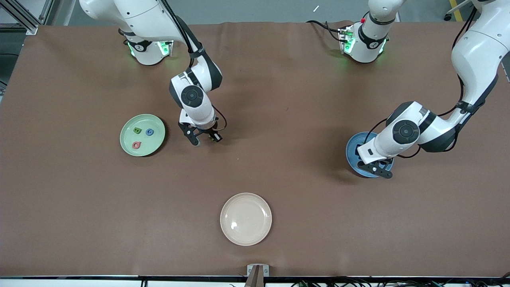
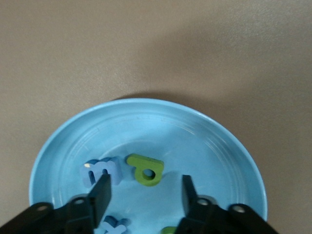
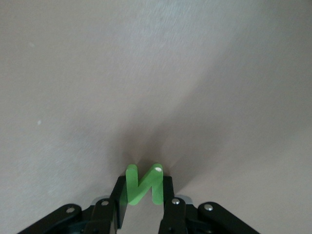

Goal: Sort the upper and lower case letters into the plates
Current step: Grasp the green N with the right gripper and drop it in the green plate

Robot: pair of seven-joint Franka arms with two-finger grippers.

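Over the blue plate (image 1: 353, 148), at the left arm's end of the table, the left gripper (image 2: 146, 192) hangs with its fingers (image 2: 101, 191) parted and nothing between them. Its wrist view shows the plate's contents: a blue letter reading "m" (image 2: 100, 170), a green letter (image 2: 145, 169) that reads as a "p" or "d" depending on how it is turned, and beside the fingers a second blue piece (image 2: 116, 224) and a green scrap (image 2: 169, 230), both cut off too much to read. The right gripper (image 1: 205, 138) is just above the brown table cover (image 1: 279, 119), beside the mint plate (image 1: 127, 146) on the side toward the table's middle, its fingers clenched on a bright green "N" (image 3: 143, 184) that stands upright between them. On the mint plate lie three letters: a green one (image 1: 137, 130), a blue one (image 1: 150, 132) that looks like a "G", and a pinkish red one (image 1: 136, 145) resembling a "Q"; the green one's shape is too small to read. A cream plate (image 1: 246, 219) sits nearest the front camera, between the two coloured plates and well apart from both. No brand marks or other writing can be read.
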